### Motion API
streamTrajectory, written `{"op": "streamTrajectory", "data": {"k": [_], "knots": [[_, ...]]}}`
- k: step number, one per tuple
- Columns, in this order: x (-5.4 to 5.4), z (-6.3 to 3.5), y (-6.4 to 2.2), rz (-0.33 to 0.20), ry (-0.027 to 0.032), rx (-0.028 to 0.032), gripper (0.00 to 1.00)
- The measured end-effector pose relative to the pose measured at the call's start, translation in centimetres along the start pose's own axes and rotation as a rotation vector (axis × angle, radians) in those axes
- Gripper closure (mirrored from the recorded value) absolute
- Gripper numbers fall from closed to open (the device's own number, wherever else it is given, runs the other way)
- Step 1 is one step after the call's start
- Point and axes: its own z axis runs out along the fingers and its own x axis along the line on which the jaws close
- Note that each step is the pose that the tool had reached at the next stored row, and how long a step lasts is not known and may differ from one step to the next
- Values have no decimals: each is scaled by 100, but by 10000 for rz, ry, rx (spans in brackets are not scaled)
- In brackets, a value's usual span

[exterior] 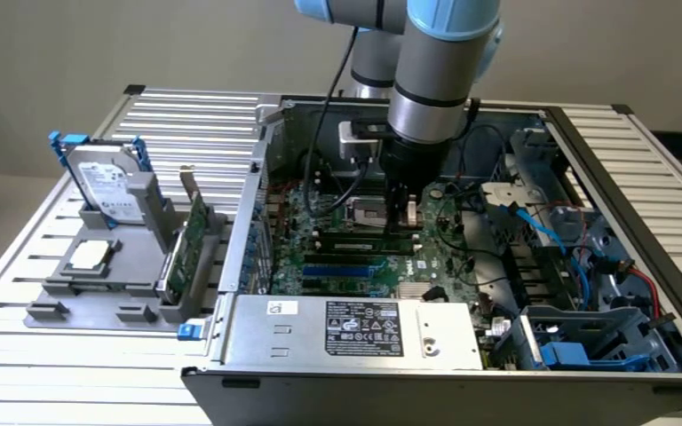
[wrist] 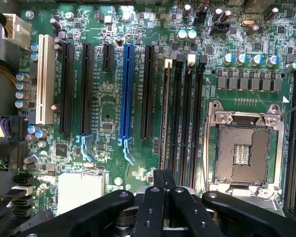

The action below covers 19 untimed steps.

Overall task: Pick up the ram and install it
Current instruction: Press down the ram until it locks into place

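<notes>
My gripper [exterior: 403, 220] reaches down inside the open computer case [exterior: 625, 177], just above the motherboard [wrist: 108, 106]. In the wrist view its two black fingers [wrist: 153, 197] are pressed together, nothing visible between them, so the gripper [wrist: 163, 178] is shut. The tips sit over one end of the row of black memory slots [wrist: 187, 113]. A thin strip that looks like the ram [wrist: 165, 118] seen edge-on stands in the memory slot nearest the black expansion slots. I cannot tell whether it is fully seated. In the exterior view, the memory slots [exterior: 359, 238] lie just beside the fingertips.
An empty CPU socket [wrist: 244, 153] lies beside the memory slots, and a blue expansion slot [wrist: 127, 89] on the other side. Outside the case, on the exterior view's left, a grey fixture [exterior: 92, 293] holds a hard drive [exterior: 110, 186] and a green expansion card [exterior: 189, 244]. The power supply [exterior: 353, 328] fills the case's near side.
</notes>
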Motion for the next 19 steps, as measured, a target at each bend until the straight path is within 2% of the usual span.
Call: {"op": "streamTrajectory", "data": {"k": [7,10,12,15,19], "knots": [[-3,46,0,53,-5,-2,89],[1,37,2,68,13,-9,89],[0,-35,6,76,-20,-3,89],[12,-167,12,73,-10,-3,89],[42,-212,61,73,-11,-2,89]]}}
